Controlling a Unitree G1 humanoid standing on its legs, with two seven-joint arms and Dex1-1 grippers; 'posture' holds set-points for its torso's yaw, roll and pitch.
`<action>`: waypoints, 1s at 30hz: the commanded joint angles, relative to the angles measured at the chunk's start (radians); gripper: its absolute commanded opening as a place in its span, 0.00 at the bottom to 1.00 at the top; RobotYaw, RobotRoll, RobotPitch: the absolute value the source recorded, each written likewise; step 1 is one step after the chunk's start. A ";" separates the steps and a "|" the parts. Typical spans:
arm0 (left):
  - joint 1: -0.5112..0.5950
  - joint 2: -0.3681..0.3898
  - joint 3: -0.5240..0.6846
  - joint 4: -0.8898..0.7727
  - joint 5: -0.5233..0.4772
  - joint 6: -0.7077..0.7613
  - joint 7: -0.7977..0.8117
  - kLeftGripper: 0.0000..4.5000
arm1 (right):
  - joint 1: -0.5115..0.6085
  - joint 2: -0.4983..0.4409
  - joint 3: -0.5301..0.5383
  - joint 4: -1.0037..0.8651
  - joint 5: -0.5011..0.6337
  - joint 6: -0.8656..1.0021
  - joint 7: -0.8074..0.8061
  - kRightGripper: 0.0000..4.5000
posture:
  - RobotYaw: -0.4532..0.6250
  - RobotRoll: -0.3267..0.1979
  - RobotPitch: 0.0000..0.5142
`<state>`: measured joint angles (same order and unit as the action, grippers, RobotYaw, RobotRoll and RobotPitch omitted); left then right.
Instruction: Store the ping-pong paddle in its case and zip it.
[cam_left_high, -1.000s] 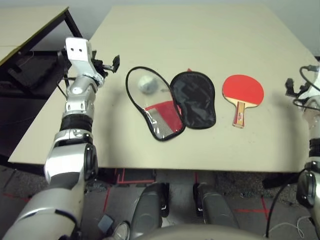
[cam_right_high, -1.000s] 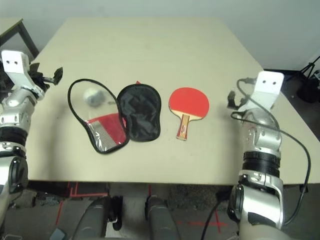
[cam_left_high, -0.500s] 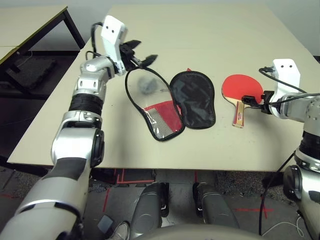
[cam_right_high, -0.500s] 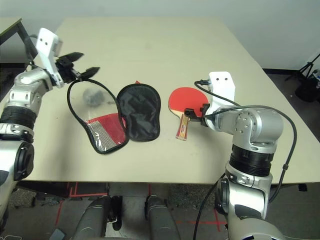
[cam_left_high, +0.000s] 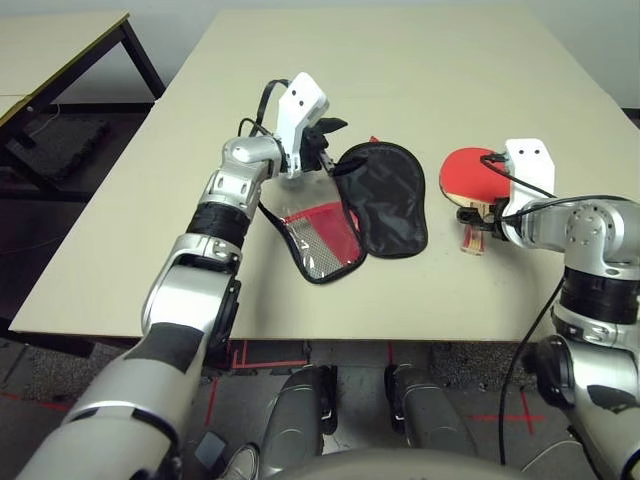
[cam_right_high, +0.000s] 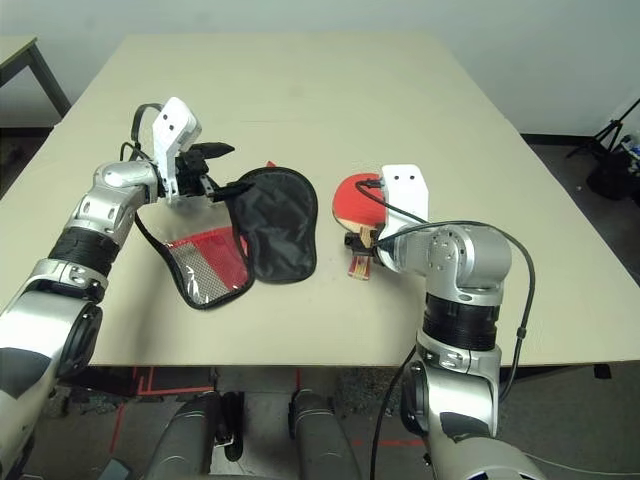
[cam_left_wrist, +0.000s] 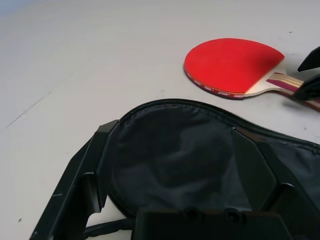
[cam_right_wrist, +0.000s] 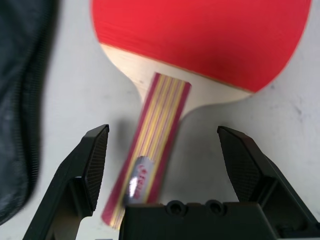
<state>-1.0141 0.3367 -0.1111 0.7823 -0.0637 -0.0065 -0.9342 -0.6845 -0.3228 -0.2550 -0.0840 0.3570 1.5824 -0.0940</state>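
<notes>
The case (cam_left_high: 385, 200) lies unzipped and spread flat on the table, its black lining up, its red and mesh half (cam_left_high: 322, 235) toward my left. My left gripper (cam_left_high: 335, 148) hovers open above the case's far left rim; in the left wrist view the black lining (cam_left_wrist: 175, 165) lies between its fingers (cam_left_wrist: 95, 165). The ping-pong paddle (cam_left_high: 468, 172) rests red face up just right of the case, handle (cam_right_wrist: 152, 135) pointing at me. My right gripper (cam_right_wrist: 162, 132) is open and low, one finger on each side of the handle, not closed on it.
The beige table (cam_left_high: 400, 70) stretches far behind the case and paddle. Its front edge (cam_left_high: 300, 335) runs close below the case. A second table (cam_left_high: 60, 40) with a black frame stands off to the far left.
Both arms swung inward. The left gripper went right, from the table's left side to over the case's rim. The right gripper came in and down around the paddle's handle.
</notes>
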 joint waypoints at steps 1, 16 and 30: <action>0.026 -0.003 -0.017 -0.036 0.014 0.013 -0.007 1.00 | -0.003 0.020 0.012 0.029 -0.049 0.022 -0.003 0.99 | 0.43 0.62 0.27; 0.067 -0.007 -0.016 -0.116 0.012 0.055 -0.007 1.00 | -0.065 0.099 -0.082 0.112 -0.220 -0.079 -0.058 0.25 | 0.44 0.62 0.26; 0.040 0.045 0.075 -0.240 -0.072 0.218 0.030 1.00 | -0.224 0.201 -0.049 -0.017 -0.226 0.031 -0.024 0.25 | 0.42 0.62 0.24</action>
<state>-0.9745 0.3645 -0.0527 0.5612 -0.1263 0.1855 -0.9027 -0.9042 -0.1442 -0.3273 -0.0659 0.1180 1.5761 -0.1266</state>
